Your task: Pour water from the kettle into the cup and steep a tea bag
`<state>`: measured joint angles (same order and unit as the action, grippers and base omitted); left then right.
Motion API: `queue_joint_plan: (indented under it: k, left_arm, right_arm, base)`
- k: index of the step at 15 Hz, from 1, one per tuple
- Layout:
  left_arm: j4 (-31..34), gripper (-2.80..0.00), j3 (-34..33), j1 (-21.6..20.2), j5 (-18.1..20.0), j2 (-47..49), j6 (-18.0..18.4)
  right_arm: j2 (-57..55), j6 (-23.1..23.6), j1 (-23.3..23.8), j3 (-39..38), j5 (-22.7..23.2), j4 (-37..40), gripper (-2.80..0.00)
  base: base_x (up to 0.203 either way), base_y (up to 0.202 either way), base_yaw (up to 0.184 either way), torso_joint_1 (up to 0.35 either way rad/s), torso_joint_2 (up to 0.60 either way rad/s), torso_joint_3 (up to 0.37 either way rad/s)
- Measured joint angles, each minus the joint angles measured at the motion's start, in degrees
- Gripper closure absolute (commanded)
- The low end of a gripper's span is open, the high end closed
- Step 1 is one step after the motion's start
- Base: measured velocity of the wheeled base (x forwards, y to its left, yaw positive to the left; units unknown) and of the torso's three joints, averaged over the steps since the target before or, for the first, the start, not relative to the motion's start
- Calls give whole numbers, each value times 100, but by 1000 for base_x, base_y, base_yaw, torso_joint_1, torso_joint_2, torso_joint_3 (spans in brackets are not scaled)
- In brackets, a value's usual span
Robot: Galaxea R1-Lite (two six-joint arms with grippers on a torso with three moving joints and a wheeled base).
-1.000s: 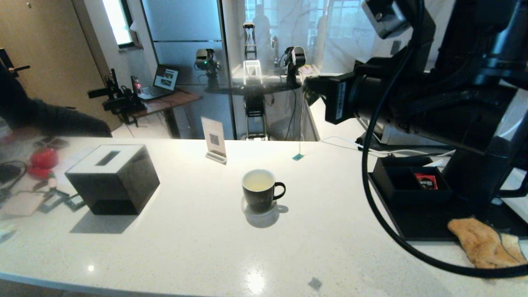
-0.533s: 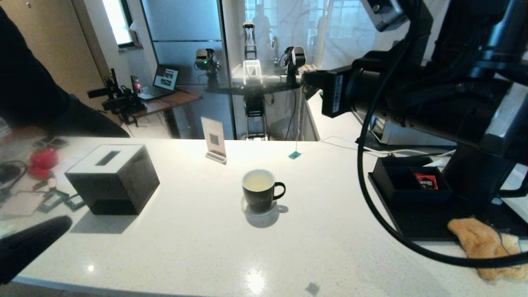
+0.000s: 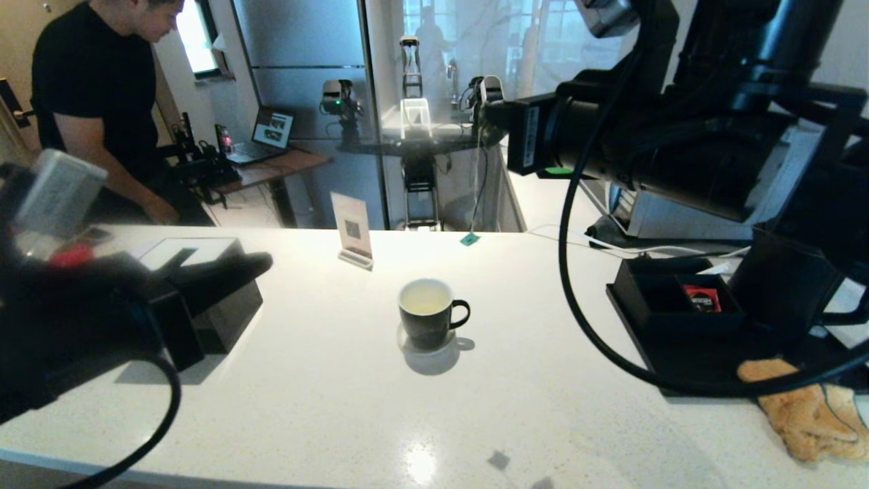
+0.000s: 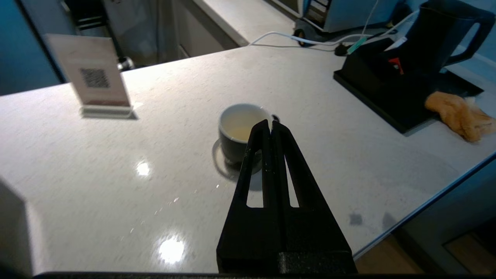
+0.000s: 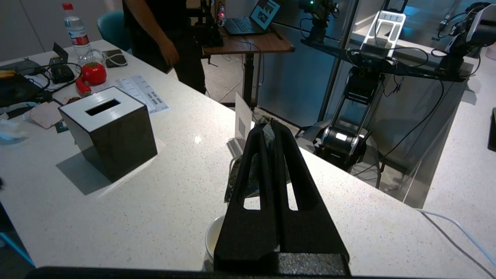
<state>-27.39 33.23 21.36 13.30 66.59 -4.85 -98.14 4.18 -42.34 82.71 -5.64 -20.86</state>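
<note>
Cup [image 3: 426,312] already holds water; right claw [image 5: 272,126] grasping tea bag [image 5: 248,176], now nearer; left claw [image 4: 270,124] clenched, just arrived.

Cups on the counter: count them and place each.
1. The cup stands mid-counter, between the black box and the black tray. The arms may hide others.

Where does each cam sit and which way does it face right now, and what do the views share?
Head: on the robot's head, looking down at the counter and cup; both arms show at the sides.
Left wrist: behind the shut left gripper, facing the cup, with the kettle beyond.
Right wrist: behind the right gripper pinching a tea bag above the cup, facing the black box.
Shared: all three see the cup.
</note>
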Motion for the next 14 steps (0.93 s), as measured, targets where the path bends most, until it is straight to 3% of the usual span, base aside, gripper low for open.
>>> queue_joint_plan:
  k: [6, 11, 12, 14]
  left_arm:
    - [-891, 0, 318, 380, 359, 1312, -2]
    - [-1095, 0, 387, 531, 425, 1879, 9]
    - [-1140, -280, 391, 572, 428, 1942, 9]
    - [-1225, -280, 402, 634, 428, 2051, 6]
  right_arm:
    - [-269, 1, 0, 160, 2, -20, 0]
    - [-351, -10, 0, 163, 5, -20, 0]
    - [-361, -11, 0, 160, 5, -22, 0]
    - [-371, -17, 0, 133, 5, -15, 0]
  base:
    - [0, 0, 0, 0, 0, 0]
    - [0, 0, 0, 0, 0, 0]
    - [0, 0, 0, 0, 0, 0]
    - [0, 0, 0, 0, 0, 0]
